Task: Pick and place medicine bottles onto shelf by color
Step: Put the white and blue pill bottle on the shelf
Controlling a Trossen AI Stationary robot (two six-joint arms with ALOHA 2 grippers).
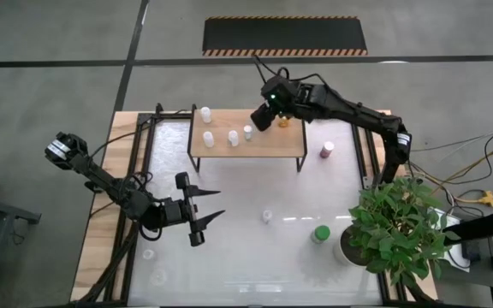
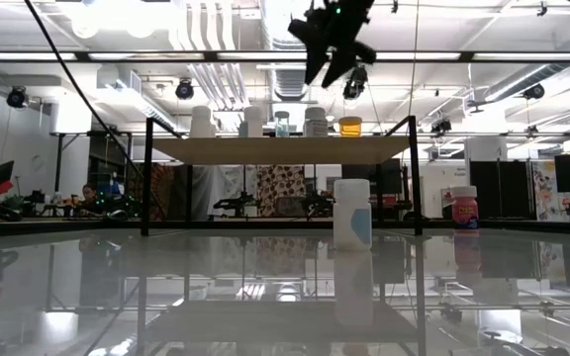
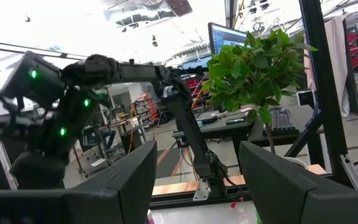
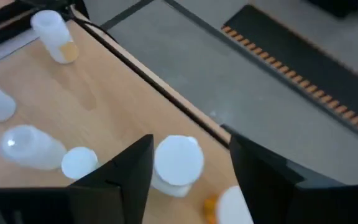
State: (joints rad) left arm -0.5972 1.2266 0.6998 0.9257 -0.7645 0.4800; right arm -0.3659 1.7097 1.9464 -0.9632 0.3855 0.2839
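Observation:
The light-wood shelf (image 1: pixel 272 147) stands on black legs at the table's far side. On its board stand several white bottles (image 1: pixel 233 138) and an orange one (image 1: pixel 282 121). My right gripper (image 1: pixel 264 116) is half open, close above the board (image 2: pixel 331 61). In the right wrist view its fingers stand either side of a white-capped bottle (image 4: pixel 178 160) just below, with the orange bottle (image 4: pixel 211 204) beside it. On the table stand a white bottle (image 1: pixel 267 216), a pink-maroon one (image 1: pixel 326 151) and a green one (image 1: pixel 320 233). My left gripper (image 1: pixel 216 205) waits open over the table's left-centre.
A potted green plant (image 1: pixel 396 227) fills the table's near right corner, close to the green bottle. Two faint pale bottles (image 1: pixel 149 254) sit near the table's near left corner. The left wrist view looks across at my right arm (image 3: pixel 185 118) and the plant (image 3: pixel 253 68).

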